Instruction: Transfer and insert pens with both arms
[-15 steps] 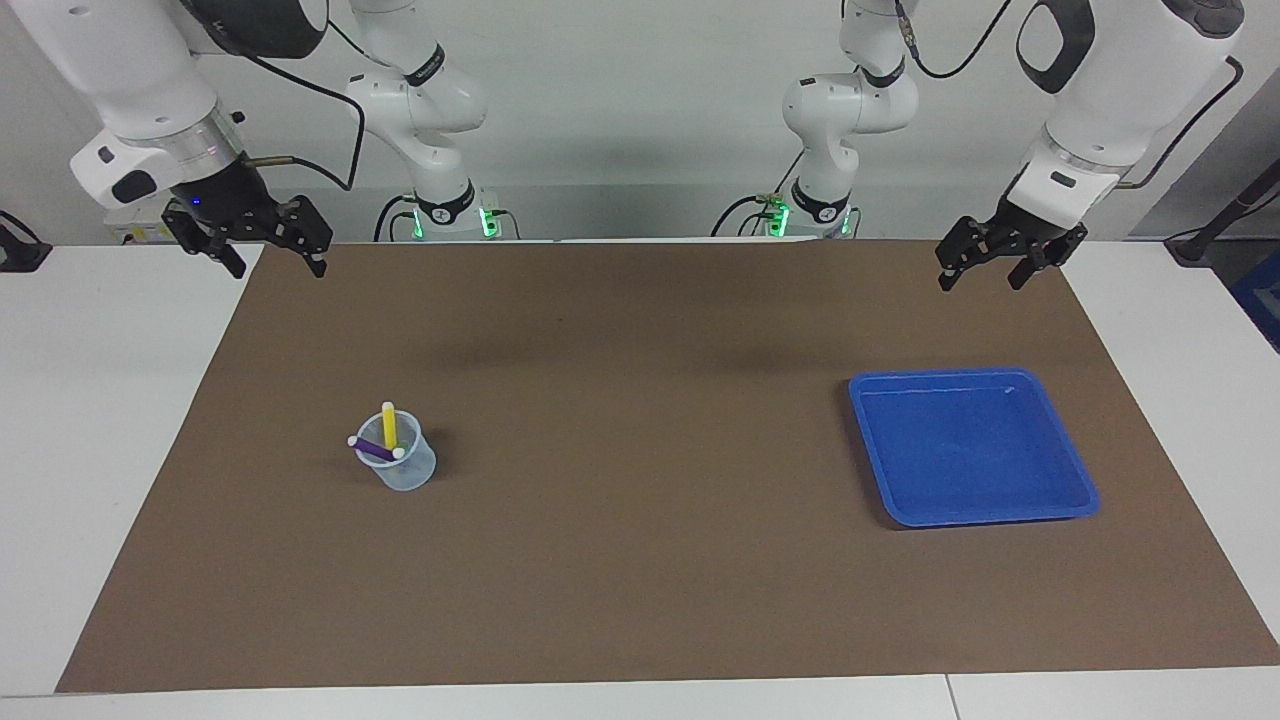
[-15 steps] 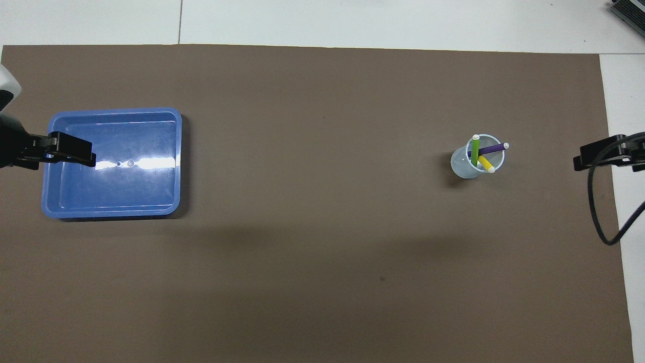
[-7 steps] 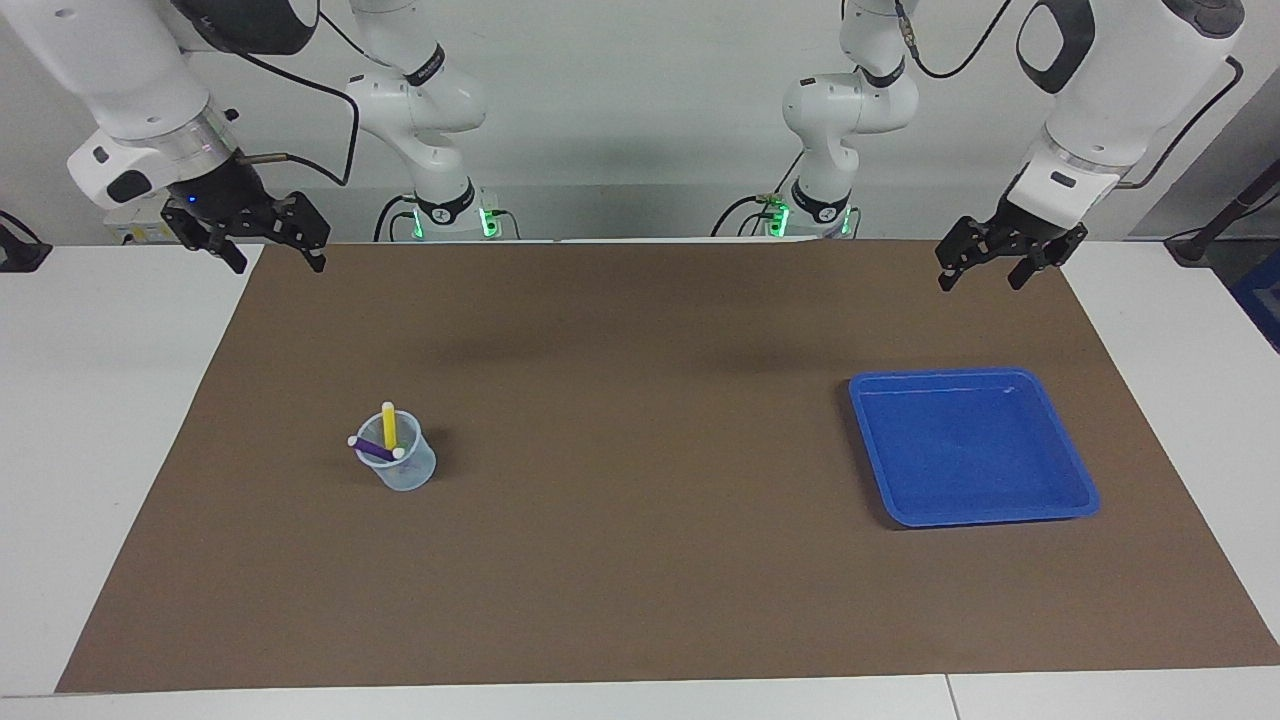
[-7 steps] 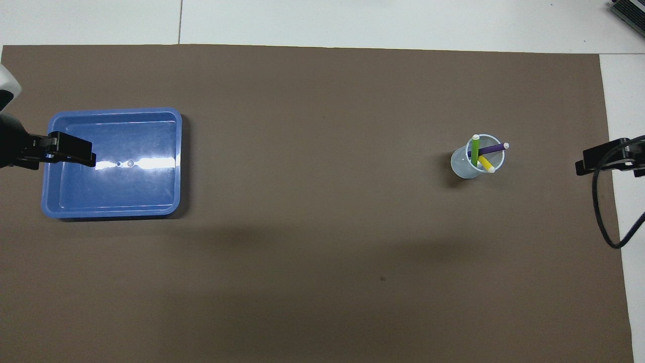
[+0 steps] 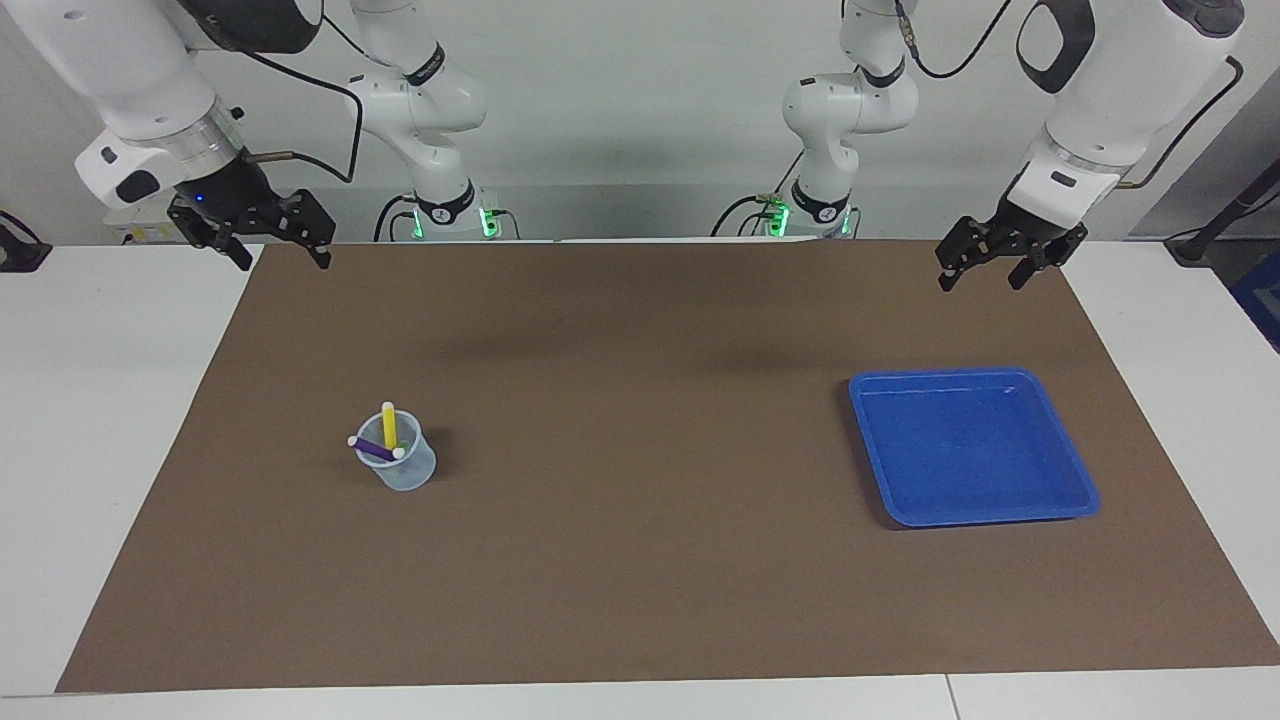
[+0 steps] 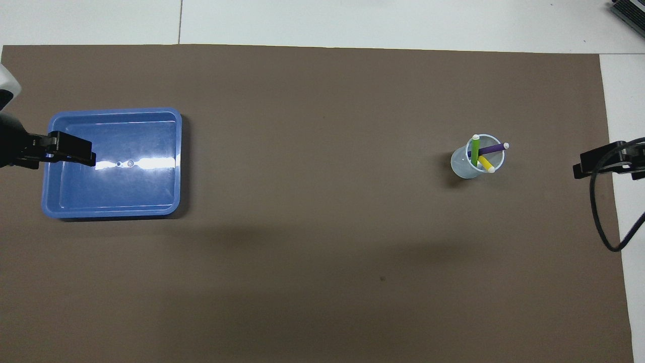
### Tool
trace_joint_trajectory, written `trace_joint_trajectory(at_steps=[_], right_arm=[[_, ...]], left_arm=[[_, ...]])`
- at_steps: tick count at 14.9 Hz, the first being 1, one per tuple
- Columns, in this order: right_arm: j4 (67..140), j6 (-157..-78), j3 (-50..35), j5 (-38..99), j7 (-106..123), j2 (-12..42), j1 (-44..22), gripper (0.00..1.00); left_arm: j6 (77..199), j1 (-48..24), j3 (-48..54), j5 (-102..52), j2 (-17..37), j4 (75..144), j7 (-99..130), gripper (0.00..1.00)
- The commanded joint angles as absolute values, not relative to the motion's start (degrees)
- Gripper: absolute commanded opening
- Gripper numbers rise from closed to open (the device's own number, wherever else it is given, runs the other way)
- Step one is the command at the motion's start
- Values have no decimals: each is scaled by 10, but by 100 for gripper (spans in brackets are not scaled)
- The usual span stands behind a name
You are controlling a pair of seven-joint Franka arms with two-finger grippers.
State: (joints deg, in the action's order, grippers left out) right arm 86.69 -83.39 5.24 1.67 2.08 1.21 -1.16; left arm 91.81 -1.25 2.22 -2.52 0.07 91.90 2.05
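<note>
The right gripper (image 5: 270,245) has shifted a little since a moment ago, toward the middle of the table, while the left gripper (image 5: 993,265) has stayed put, and the cup and tray have not moved at all. Going across the facing view from its left edge, the right gripper comes first; it hangs in the air over the edge of the brown mat (image 5: 640,560) at its own arm's end of the table, its two fingers spread apart and nothing between them. Below it, down on the mat and well apart from it, stands a small clear cup (image 5: 405,465). All three pens stand in that cup: the yellow pen (image 5: 388,424) sticks up, the purple pen (image 5: 376,449) leans across the rim, and the green pen (image 6: 475,150) shows best from overhead. Next comes bare mat, then the blue tray (image 5: 1060,445), which has nothing in it. The left gripper hangs high over the mat edge, above the tray and apart from it, fingers spread wide and holding nothing; this arm waits. The pens look light, hard and smooth, so they could slip or twist. I think the best place to pinch one is the stick part poking above the rim, not the little white cap. The cup looks light too and could tip.
</note>
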Motion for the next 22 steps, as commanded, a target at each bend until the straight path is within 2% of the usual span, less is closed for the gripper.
trace_joint_trajectory(at_steps=[1,22], right_arm=[[870,-835,62,5,29,4,-21,100],[871,-852,61,-5,28,5,-15,100]], left_arm=[[930,-17,18,-33,-12,933,18,100],[932,-17,18,-33,-12,933,19,100]])
